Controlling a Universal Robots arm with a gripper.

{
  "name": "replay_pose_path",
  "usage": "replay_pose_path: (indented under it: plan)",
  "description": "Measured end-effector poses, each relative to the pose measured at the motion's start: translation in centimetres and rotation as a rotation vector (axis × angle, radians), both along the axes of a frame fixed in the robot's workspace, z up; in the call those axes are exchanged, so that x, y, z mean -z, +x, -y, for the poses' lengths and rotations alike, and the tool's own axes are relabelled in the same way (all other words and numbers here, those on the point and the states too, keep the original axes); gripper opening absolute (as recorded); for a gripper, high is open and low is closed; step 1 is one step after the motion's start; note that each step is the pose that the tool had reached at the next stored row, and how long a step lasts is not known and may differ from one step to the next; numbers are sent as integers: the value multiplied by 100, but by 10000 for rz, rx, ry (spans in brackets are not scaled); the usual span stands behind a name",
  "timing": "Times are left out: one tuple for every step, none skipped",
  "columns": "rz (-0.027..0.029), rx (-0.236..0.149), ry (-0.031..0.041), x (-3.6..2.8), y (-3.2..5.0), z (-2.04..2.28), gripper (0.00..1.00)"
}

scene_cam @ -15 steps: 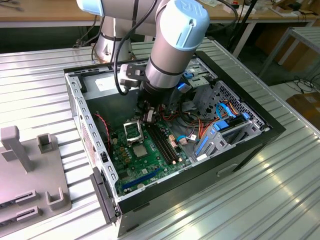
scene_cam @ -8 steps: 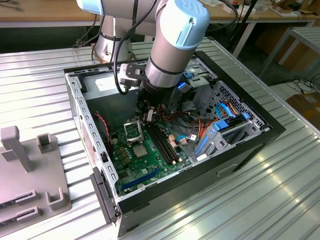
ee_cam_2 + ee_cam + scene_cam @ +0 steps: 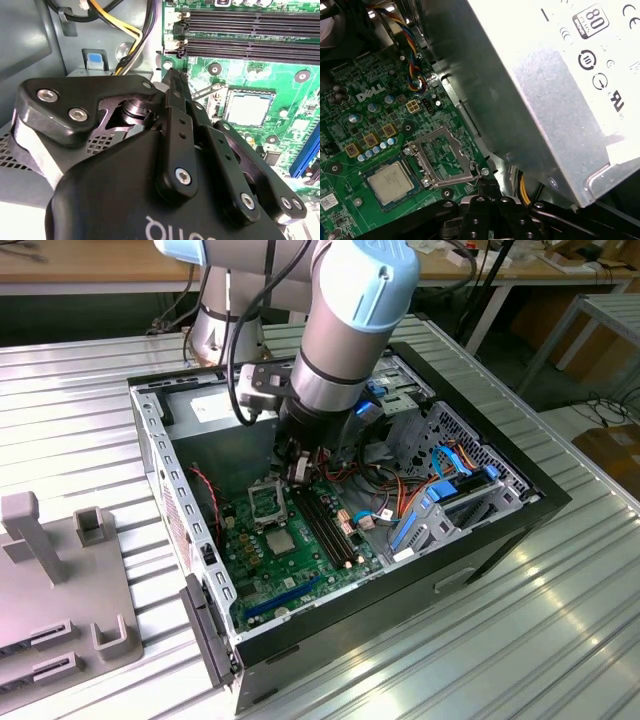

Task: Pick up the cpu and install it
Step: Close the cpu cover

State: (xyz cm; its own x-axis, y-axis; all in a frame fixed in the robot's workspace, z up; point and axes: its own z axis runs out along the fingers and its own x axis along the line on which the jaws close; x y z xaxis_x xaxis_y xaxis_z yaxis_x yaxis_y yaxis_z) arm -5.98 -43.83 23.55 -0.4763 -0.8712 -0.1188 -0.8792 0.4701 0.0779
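The cpu (image 3: 390, 182) is a silver square lying flat in its socket on the green motherboard (image 3: 350, 125); it also shows in the second wrist view (image 3: 248, 107) and in the exterior view (image 3: 280, 540). The socket's metal load plate (image 3: 442, 157) stands flipped open beside it. My black gripper (image 3: 171, 76) hangs inside the computer case (image 3: 520, 505), just off the open plate's edge and near the thin socket lever (image 3: 206, 91). Its fingers are shut together with nothing between them. In the first wrist view the gripper (image 3: 484, 187) sits close to the plate's corner.
The grey power supply (image 3: 560, 100) rises close beside the gripper. Yellow and black cables (image 3: 131, 35) hang near the fingers. Memory slots (image 3: 250, 30) lie past the socket. Grey fixtures (image 3: 60, 570) stand on the ribbed table at the exterior view's left.
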Motion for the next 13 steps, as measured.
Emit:
replay_pose_path:
  plan:
    - [0,-1,-7,-4,-1,0,11]
    - [-1,-5,-13,-9,-1,0,11]
    - [-1,-8,-17,-13,-1,0,11]
    - [-1,-13,-20,-17,-1,0,11]
    - [0,-16,-25,-19,-1,0,11]
    - [0,-20,-33,-22,-1,0,11]
    - [0,-24,-50,-26,-2,0,11]
    - [-1,-28,-74,-29,-2,1,11]
    - [-1,-31,-89,-31,-2,1,11]
    - [-1,-35,-112,-33,-3,1,11]
    - [-1,-37,-137,-34,-4,0,11]
    - [-1,-40,-200,-36,-5,0,11]
    - [-1,-44,-245,-36,-5,1,11]
